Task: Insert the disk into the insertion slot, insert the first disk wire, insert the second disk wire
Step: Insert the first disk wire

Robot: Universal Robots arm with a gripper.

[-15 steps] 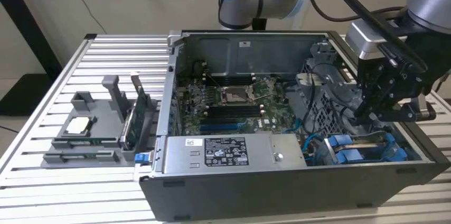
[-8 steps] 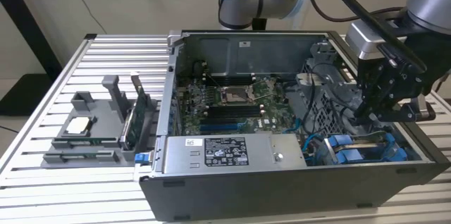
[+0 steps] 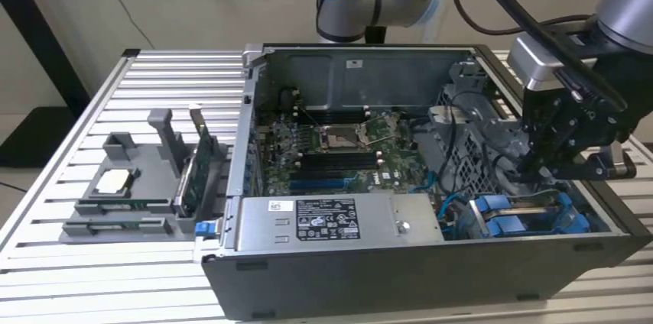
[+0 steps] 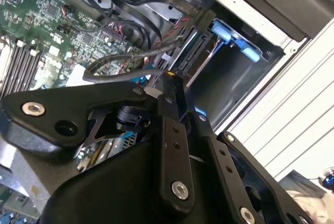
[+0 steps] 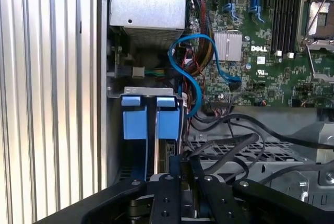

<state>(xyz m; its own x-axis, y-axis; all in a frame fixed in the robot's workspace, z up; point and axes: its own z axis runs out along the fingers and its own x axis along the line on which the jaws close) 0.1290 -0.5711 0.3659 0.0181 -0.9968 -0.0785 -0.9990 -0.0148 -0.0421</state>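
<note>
Here: my end effector (image 3: pixel 539 177), closed, most likely on something, hung directly above the insertion slot (image 3: pixel 531 217), near side, the exterior view's right.

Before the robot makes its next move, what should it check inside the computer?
1. The gripper is at the insertion slot: ok.
2. A blue carrier stands in that slot: ok.
3. Carrier pushed fully home: cannot tell.
4. A wire in the gripper: cannot tell.
5. The black cables are clear of the gripper: not ok, they lie right beside it.
</note>
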